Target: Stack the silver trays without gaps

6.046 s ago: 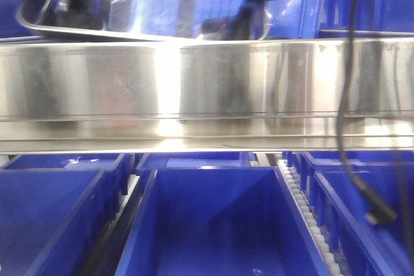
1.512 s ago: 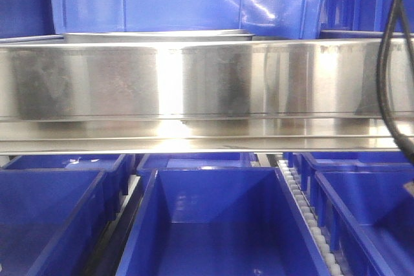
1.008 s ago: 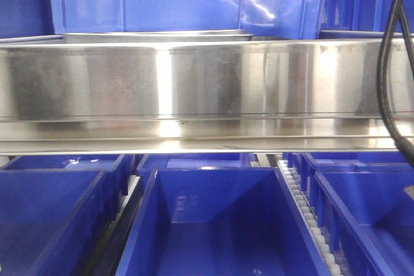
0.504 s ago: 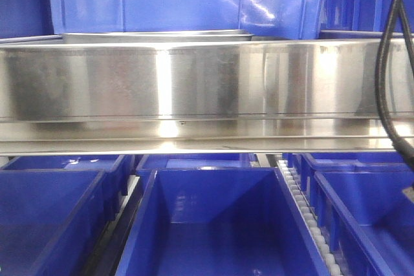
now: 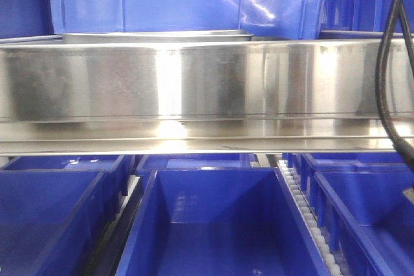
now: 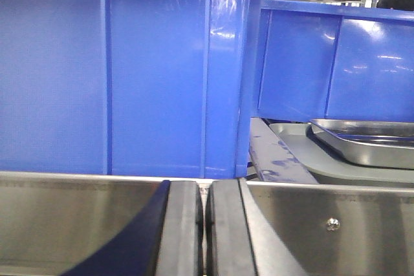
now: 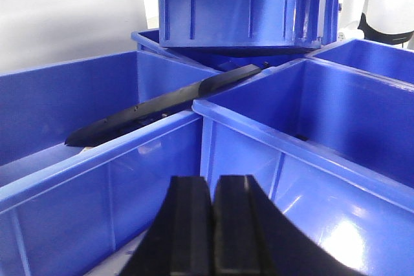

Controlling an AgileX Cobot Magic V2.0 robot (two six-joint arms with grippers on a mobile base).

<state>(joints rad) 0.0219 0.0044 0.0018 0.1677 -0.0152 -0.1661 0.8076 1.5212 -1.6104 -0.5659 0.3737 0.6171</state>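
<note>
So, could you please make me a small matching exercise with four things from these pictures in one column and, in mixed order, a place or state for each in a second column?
Things:
1. shiny rectangular silver tray
2. broad flat steel rail
3. left gripper
4. thick black cable

Places or states:
A. hangs down at the right edge of the front view
B. black fingers pressed together, holding nothing
C. lies on a grey surface beside a tall blue plastic bin
D. runs across the whole front view, above open blue bins

Pairs: 1-C, 2-D, 3-B, 4-A
</note>
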